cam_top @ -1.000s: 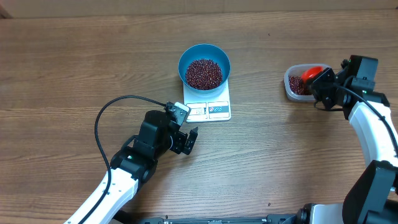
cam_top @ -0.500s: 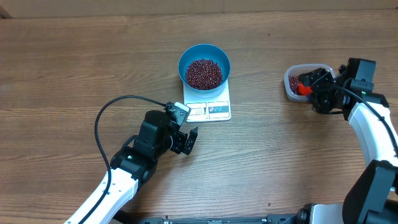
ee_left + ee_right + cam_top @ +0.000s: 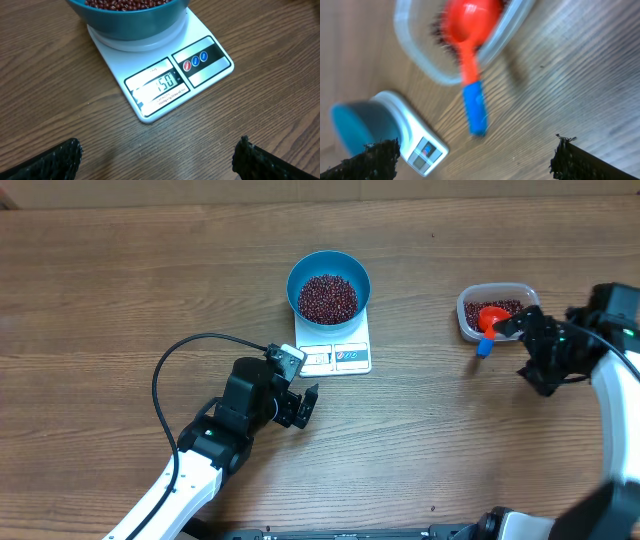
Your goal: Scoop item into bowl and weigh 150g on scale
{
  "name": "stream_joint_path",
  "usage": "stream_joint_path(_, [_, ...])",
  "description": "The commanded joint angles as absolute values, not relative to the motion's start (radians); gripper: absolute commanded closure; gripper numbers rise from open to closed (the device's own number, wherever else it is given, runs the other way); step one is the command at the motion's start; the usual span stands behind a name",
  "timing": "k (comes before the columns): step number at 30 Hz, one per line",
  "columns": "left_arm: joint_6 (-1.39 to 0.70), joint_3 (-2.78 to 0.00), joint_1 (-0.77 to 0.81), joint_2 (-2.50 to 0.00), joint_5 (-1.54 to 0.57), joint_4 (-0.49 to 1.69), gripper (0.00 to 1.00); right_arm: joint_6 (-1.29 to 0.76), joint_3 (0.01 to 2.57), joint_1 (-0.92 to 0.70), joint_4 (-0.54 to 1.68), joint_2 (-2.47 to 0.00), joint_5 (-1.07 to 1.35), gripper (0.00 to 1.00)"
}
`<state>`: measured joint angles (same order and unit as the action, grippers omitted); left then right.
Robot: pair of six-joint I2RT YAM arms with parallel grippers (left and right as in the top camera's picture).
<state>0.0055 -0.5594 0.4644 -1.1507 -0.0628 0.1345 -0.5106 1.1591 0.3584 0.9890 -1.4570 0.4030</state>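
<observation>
The blue bowl (image 3: 328,272) stands on the white scale (image 3: 336,358), filled with dark red-brown beans (image 3: 328,298). In the left wrist view the scale (image 3: 200,70) shows 150 on its display, with the bowl (image 3: 130,22) behind it. My left gripper (image 3: 306,406) (image 3: 160,162) rests open just in front of the scale, holding nothing. My right gripper (image 3: 522,350) (image 3: 475,160) is open a little to the near right of the tub, apart from the scoop.
A clear tub (image 3: 467,320) (image 3: 415,60) with leftover beans stands at the right. A red scoop (image 3: 490,315) (image 3: 470,25) lies in it, its blue handle (image 3: 484,348) (image 3: 476,107) sticking out over the rim. A black cable (image 3: 165,370) loops by the left arm.
My right gripper has opened and let go of the scoop, which now rests in the tub. The right arm has drawn back toward the near right. The left arm is still.
</observation>
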Motion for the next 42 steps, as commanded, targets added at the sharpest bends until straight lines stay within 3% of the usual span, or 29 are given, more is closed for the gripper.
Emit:
stream_joint_path(1, [0.000, -0.558, 0.465, -1.158, -0.051, 0.134, 0.01, -0.350, 1.237, 0.345, 1.047, -1.298, 0.413, 0.00])
stream_joint_path(6, [0.000, -0.558, 0.465, -1.158, -0.051, 0.134, 0.00, -0.214, 1.288, 0.326, 1.175, -1.134, 0.414, 0.00])
stream_joint_path(15, [0.000, -0.558, 0.465, -1.158, -0.051, 0.134, 0.00, -0.212, 1.298, 0.326, 1.304, -0.885, 0.413, 0.00])
stream_joint_path(31, [0.000, -0.558, 0.465, -1.158, -0.051, 0.134, 0.00, -0.094, 1.296, 0.324, 1.311, -0.854, 0.383, 0.00])
stream_joint_path(37, [0.000, -0.558, 0.465, -1.158, -0.051, 0.134, 0.01, 0.019, 1.218, 0.295, 1.157, -0.838, 0.382, 0.00])
stream_joint_path(42, [0.000, -0.558, 0.465, -1.158, -0.051, 0.134, 0.00, 0.032, 1.017, 0.212, 0.850, -0.752, 0.326, 0.00])
